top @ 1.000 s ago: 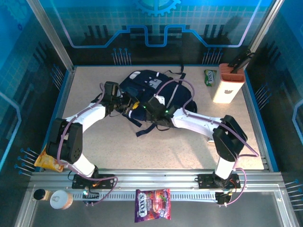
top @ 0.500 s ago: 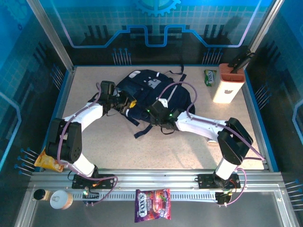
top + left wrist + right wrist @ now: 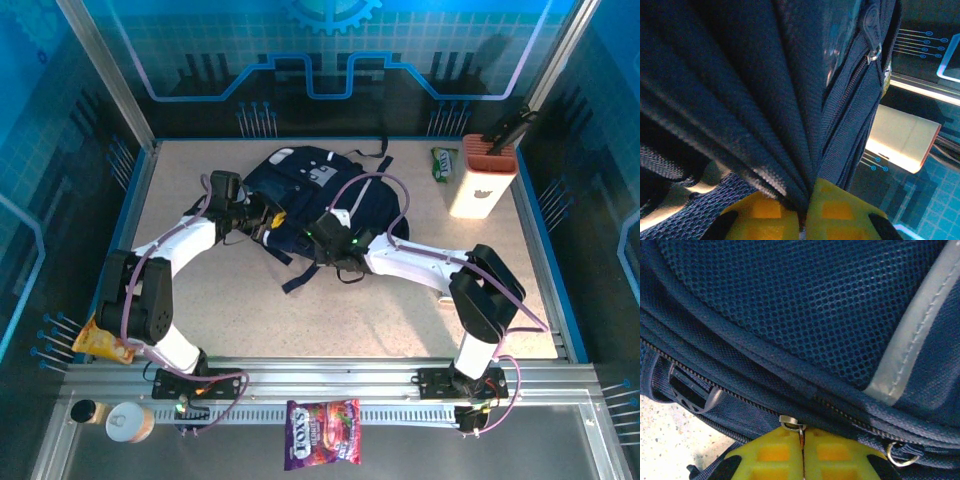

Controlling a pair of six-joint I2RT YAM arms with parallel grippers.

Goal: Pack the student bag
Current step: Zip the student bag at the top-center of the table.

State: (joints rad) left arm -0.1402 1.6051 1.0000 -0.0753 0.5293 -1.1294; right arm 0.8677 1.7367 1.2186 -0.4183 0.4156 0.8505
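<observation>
Left end effector (image 3: 802,212) clenched on a fold of the bag (image 3: 310,180); right end effector (image 3: 801,437) nipping its zip pull (image 3: 790,421). Bag lies upper centre on the table (image 3: 300,320), long axis apparently upper left to lower right, top end unclear. Expect soft, limp fabric; you should grip seams, straps or pulls.

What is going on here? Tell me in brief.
Both arms are working on the student bag, which lies on the table. The left claw is shut on a bunched fold of its fabric, and the right claw is pinching a zipper pull along the bag's edge. Whether that zip is open, I cannot tell.
</observation>
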